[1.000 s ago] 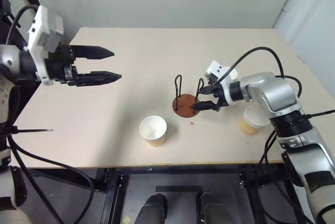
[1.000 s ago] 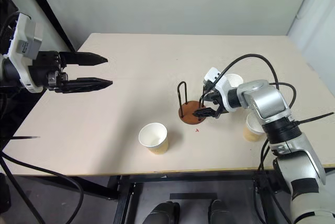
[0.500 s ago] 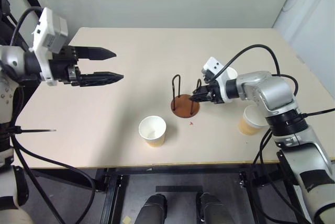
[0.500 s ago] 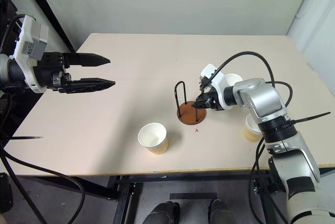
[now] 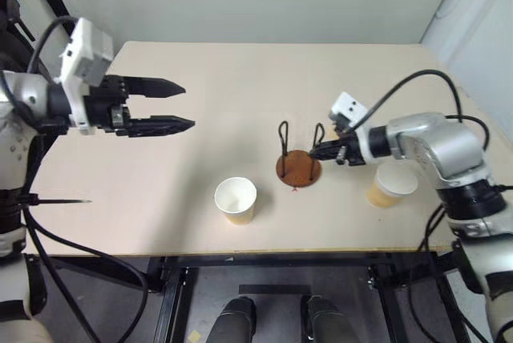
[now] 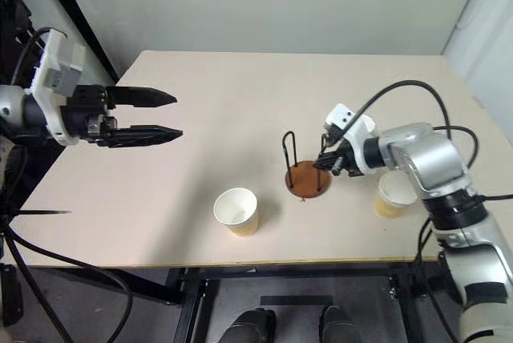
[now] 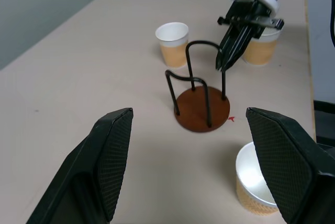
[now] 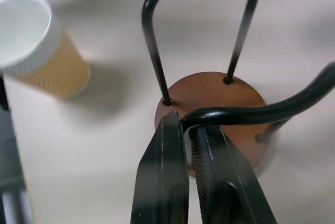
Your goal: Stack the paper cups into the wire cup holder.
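My right pincer (image 8: 191, 135) pinches one black wire loop of the round brown-based wire cup holder (image 5: 298, 167) mid-tabletop (image 5: 216, 127). My left pincer (image 5: 175, 105) stays spread. Three tan paper cups (image 7: 172, 43) stand around.

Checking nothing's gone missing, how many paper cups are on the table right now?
3. One paper cup stands near the front edge, one by the right arm, and one behind the wire cup holder, half hidden from the head camera.
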Available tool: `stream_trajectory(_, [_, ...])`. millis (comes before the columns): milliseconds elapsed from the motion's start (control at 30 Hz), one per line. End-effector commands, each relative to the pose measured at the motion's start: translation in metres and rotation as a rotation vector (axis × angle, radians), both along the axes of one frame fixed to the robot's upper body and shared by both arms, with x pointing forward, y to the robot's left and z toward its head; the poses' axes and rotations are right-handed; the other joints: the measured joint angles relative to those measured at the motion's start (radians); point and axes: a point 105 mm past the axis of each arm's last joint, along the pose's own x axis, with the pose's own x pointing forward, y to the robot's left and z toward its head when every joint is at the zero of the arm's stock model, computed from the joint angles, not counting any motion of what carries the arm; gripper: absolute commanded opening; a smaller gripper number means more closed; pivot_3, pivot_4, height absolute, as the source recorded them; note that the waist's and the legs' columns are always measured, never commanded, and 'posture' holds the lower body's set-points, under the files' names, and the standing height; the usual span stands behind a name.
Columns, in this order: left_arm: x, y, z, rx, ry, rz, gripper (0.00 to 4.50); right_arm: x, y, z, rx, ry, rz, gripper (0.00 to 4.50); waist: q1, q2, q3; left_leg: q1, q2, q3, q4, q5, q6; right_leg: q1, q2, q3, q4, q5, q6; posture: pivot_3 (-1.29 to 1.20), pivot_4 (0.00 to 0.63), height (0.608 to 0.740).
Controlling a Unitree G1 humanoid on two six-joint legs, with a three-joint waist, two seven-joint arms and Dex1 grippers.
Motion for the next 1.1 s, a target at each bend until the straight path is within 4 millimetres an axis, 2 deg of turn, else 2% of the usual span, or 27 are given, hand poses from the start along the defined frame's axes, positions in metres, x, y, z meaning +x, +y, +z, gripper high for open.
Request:
stream_trajectory(33, [-0.007, -0.012, 0.006, 0.009, -0.017, -0.075, 3.72, -0.007, -0.014, 0.006, -0.023, -0.019, -0.002, 0.02, -0.002, 0.0, 0.0, 0.0, 0.0, 0.0, 0.0, 0.0, 0.0, 0.0, 0.0, 0.0, 0.0, 0.0, 0.0, 0.0, 0.15, 0.74])
stream_trajectory(167, [-0.007, -0.021, 0.003, 0.024, -0.004, -0.125, 3.72, -0.011, -0.031, 0.002, -0.06, -0.007, -0.03, 0.02, -0.002, 0.0, 0.0, 0.001, 0.0, 0.0, 0.001, 0.0, 0.0, 0.001, 0.0, 0.0, 0.0, 0.0, 0.0, 0.0, 0.15, 0.74])
stream_trajectory(533, [0.0, -0.029, 0.006, 0.045, -0.001, -0.167, 3.72, -0.025, -0.048, -0.018, -0.145, 0.03, -0.02, 0.02, 0.001, -0.001, -0.001, 0.002, 0.0, 0.0, 0.001, 0.0, 0.001, 0.003, 0.0, 0.0, 0.0, -0.002, 0.003, 0.0, 0.15, 0.74])
stream_trajectory(700, [0.0, -0.029, 0.007, 0.047, -0.004, -0.169, 3.72, -0.027, -0.051, -0.026, -0.162, 0.046, -0.018, 1.55, 0.0, -0.004, -0.001, 0.001, 0.0, -0.001, 0.001, 0.0, 0.001, 0.003, 0.0, 0.0, 0.0, -0.002, 0.004, 0.0, 0.15, 0.74])
stream_trajectory(900, [0.001, -0.028, 0.007, 0.045, -0.009, -0.163, 3.72, -0.022, -0.057, -0.018, -0.161, 0.017, -0.051, 3.64, -0.001, -0.004, -0.001, 0.001, 0.0, 0.0, 0.001, 0.0, 0.001, 0.003, 0.0, 0.0, 0.0, -0.002, 0.007, 0.0, 0.15, 0.74])
stream_trajectory(1100, [0.002, -0.027, 0.008, 0.04, -0.013, -0.158, 3.72, -0.028, -0.054, -0.003, -0.11, 0.029, -0.035, 3.64, 0.001, -0.004, -0.001, 0.001, 0.0, 0.0, 0.001, 0.0, 0.001, 0.003, 0.0, 0.0, 0.0, -0.002, 0.008, 0.0, 0.15, 0.74])
